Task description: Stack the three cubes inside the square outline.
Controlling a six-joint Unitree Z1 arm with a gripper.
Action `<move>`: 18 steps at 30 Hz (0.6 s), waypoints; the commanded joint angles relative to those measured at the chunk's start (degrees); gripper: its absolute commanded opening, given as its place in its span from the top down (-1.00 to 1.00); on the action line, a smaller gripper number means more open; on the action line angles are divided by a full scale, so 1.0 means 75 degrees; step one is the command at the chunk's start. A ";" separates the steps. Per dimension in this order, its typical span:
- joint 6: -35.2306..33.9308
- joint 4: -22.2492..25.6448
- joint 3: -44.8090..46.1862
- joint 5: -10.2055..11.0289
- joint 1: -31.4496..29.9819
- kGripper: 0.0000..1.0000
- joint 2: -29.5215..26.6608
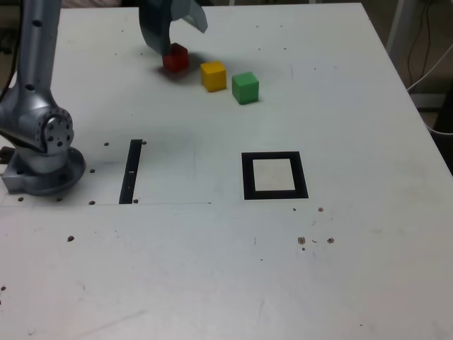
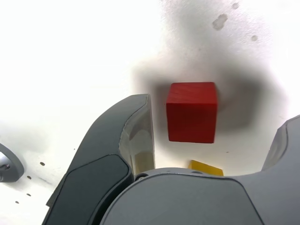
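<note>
Three cubes sit in a row at the far side of the table: the red cube (image 1: pixel 175 58), the yellow cube (image 1: pixel 213 76) and the green cube (image 1: pixel 245 88). My gripper (image 1: pixel 180 39) hangs over the red cube and is open. In the wrist view the red cube (image 2: pixel 192 112) lies on the table between the two dark fingers (image 2: pixel 126 140), with a gap showing beside the nearer finger. A sliver of the yellow cube (image 2: pixel 206 168) peeks out behind the gripper body. The square outline (image 1: pixel 274 195), black with a cream centre, lies bare nearer the front, on the exterior view's right.
The arm's grey base (image 1: pixel 42 166) stands at the exterior view's left edge. A narrow black strip (image 1: pixel 131 171) lies beside it. Small dark specks and holes (image 1: pixel 302 241) dot the white table. The table's right edge (image 1: pixel 417 120) runs near cables.
</note>
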 commanded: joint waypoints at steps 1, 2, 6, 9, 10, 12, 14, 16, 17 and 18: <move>0.0011 -0.0121 0.0108 -0.0058 0.0046 -0.83 0.0057; 0.0011 -0.0188 0.0165 -0.0086 0.0073 -0.83 0.0075; 0.0011 -0.0453 0.0318 -0.0155 0.0138 -0.83 0.0168; 0.0010 -0.0537 0.0343 -0.0196 0.0121 -0.80 0.0257; 0.0006 -0.0549 0.0349 -0.0209 0.0113 -0.78 0.0285; -0.0018 -0.0569 0.0370 -0.0226 0.0092 -0.73 0.0336; -0.0086 -0.0595 0.0395 -0.0195 0.0079 -0.63 0.0370; -0.0163 -0.0614 0.0388 -0.0111 0.0068 -0.53 0.0379; -0.0199 -0.0619 0.0378 -0.0062 0.0063 -0.47 0.0380; -0.0231 -0.0624 0.0365 -0.0015 0.0056 -0.42 0.0378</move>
